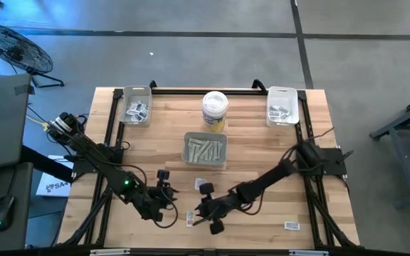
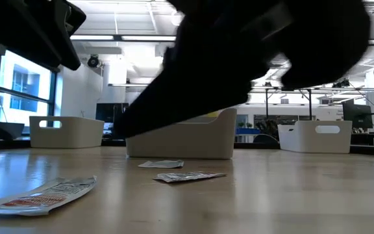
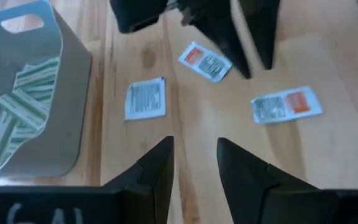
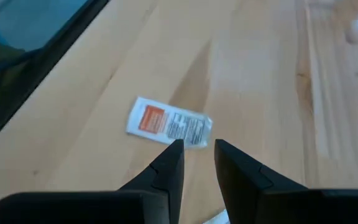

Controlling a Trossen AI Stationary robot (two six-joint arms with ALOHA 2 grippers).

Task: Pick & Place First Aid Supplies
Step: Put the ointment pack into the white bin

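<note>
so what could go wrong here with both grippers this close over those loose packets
The left gripper and right gripper sit near each other at the table's front, so the arms could bump. The orange-printed packet lies flat on the wood; the right gripper's open fingers may slide it rather than lift it. A nudge could also scatter the white packet nearby.

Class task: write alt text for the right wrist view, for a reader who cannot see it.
The right end effector, fingers slightly apart and holding nothing, hangs over a white packet with an orange patch lying flat on the wooden table. The table's dark edge crosses one corner.
</note>
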